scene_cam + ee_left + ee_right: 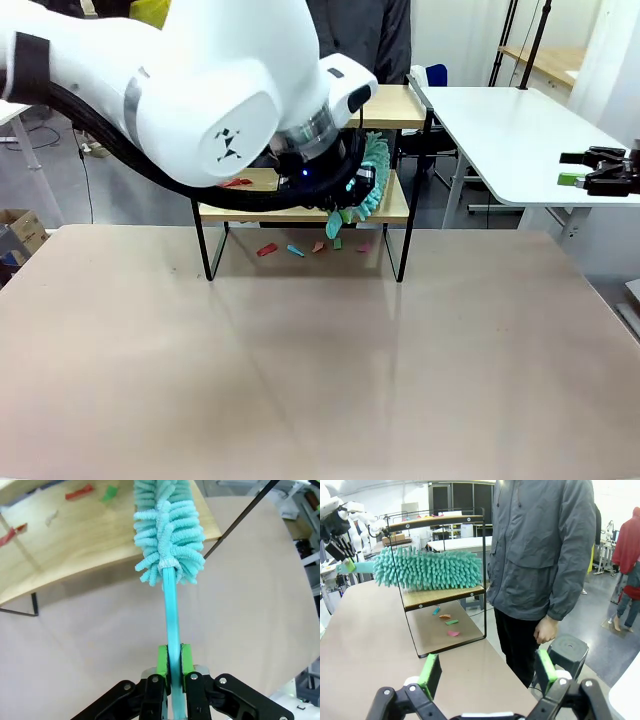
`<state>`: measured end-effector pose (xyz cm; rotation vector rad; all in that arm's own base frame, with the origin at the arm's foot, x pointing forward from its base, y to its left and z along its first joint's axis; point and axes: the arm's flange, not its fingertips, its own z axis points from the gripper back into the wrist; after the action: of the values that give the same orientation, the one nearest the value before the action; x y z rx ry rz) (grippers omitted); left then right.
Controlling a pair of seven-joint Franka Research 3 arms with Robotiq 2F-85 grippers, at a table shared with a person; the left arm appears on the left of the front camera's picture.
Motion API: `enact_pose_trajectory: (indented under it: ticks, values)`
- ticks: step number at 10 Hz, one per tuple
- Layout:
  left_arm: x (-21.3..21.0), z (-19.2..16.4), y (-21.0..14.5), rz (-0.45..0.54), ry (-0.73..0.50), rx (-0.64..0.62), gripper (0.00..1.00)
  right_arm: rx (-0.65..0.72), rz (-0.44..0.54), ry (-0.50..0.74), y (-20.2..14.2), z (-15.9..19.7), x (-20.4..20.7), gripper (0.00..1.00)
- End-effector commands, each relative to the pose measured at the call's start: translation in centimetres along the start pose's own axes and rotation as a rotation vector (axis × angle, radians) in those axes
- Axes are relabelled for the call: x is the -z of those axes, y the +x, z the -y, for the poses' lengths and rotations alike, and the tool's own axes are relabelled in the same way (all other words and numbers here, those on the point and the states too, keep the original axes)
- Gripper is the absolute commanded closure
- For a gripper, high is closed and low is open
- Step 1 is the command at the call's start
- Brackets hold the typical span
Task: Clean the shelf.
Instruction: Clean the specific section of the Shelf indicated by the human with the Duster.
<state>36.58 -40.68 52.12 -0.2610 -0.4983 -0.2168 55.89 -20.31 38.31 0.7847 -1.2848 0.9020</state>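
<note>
The shelf [395, 208] stands at the far edge of the brown table [300, 380], and a person [540, 555] is just behind it. A fluffy teal duster [170, 525] reaches over its lower board. The duster's handle is clamped in the left gripper [173, 655], just in front of the shelf. Coloured paper scraps [300, 248] lie under the shelf. The right gripper [485, 667], jaws wide and empty, is well off to the shelf's right.

Coloured paper scraps [452, 622] lay on the table [370, 630] below the duster [427, 570]; a grey-jacketed person [540, 545] stood just beyond its head.
</note>
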Motion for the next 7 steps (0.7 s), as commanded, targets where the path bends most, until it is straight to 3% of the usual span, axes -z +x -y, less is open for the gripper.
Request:
enact_pose_trajectory:
  ticks: [1, 3, 4, 7]
  values:
    - [1.3, 1.9, 0.0, 0.001, -0.002, -0.035, 0.87, -0.005, 0.003, 0.002, 0.3, 0.0, 0.2, 0.0]
    - [1.6, 1.8, -0.1, -0.019, 0.001, -0.088, 0.87, -0.005, 0.003, 0.002, 0.3, 0.0, 0.2, 0.0]
    - [1.5, 0.8, -0.7, -0.031, -0.009, -0.022, 0.87, -0.005, 0.003, 0.002, 0.3, 0.0, 0.2, 0.0]
    - [1.8, 0.0, -0.7, -0.056, 0.01, -0.068, 0.87, -0.005, 0.003, 0.002, 0.3, 0.0, 0.2, 0.0]
